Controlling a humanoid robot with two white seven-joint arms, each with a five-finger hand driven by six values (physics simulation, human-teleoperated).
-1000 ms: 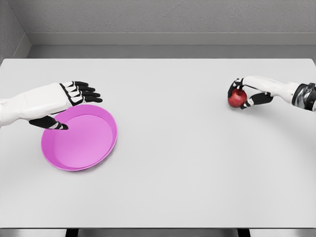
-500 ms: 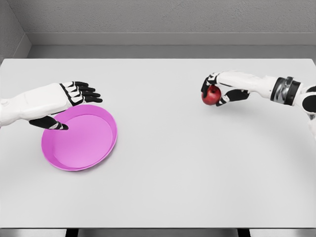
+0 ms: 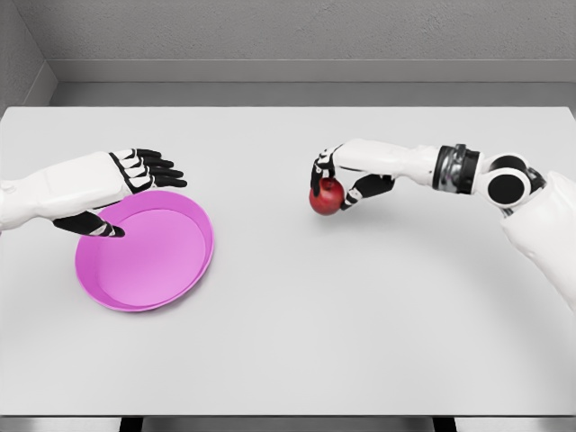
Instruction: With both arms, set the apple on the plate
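the right hand [image 3: 337, 180], clamped on the round red apple [image 3: 328, 195], had carried it leftward toward the shallow pink plate [image 3: 180, 270]; the left hand [image 3: 126, 184] hovered open.

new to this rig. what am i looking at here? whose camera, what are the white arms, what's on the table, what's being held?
It is a simulator render from a camera on a humanoid robot's head, looking down at a grey table. The two white arms are the robot's own, each ending in a five-finger hand. The right hand comes in from the picture's right and grips a red apple near the table's middle. The left hand comes in from the left, fingers open, holding nothing, poised at the far edge of a pink plate, which has nothing in it.
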